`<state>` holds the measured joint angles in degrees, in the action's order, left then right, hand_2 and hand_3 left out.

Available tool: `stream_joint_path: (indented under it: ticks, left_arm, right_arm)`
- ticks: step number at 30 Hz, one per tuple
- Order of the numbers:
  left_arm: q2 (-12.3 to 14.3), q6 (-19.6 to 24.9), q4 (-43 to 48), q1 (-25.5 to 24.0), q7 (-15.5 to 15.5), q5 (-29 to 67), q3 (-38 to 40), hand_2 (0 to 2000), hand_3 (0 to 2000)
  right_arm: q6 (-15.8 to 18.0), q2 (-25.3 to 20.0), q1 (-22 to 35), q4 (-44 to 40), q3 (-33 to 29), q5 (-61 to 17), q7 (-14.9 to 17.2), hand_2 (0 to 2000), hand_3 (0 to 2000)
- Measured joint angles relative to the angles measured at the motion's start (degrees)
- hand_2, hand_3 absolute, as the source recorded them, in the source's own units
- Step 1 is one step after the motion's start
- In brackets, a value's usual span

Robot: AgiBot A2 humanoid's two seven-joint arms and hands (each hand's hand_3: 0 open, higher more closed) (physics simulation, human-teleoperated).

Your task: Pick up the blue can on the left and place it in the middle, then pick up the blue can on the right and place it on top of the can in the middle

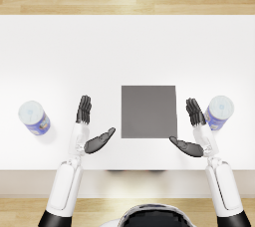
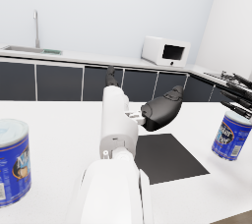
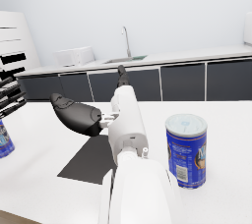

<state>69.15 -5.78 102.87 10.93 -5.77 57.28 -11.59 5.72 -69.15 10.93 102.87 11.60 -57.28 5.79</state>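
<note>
Two blue cans, both upright with pale lids and printed labels: left can (image 1: 34, 117) near the tabletop's (image 1: 99, 52) left edge, right can (image 1: 219, 112) near its right edge. One dark square mat (image 1: 149, 111) between. Left hand (image 1: 88, 129) and right hand (image 1: 193, 130) spread wide, holding nothing.

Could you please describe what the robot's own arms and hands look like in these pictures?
Both arms have smooth, glossy white rounded shells, with a jointed white wrist section. The left hand and right hand are dark grey to black, with slim segmented fingers and a thick rounded thumb. No cables or markings are visible.
</note>
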Motion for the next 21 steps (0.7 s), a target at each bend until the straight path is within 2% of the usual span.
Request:
stream_joint_path:
  ticks: [19, 21]
  left_arm:
    - [0.0, 0.0, 0.0, 0.0, 0.0, 0.0, 0.0, 0, 0]
    - [0.3, 2.8, -0.5, -0.2, 2.8, 0.0, -0.5, 0, 0]
  right_arm:
    - [0.0, 0.0, 0.0, 0.0, 0.0, 0.0, 0.0, 0, 0]
    - [-2.8, -0.3, -0.1, -0.3, 0.7, 0.0, -2.8, 0, 0]
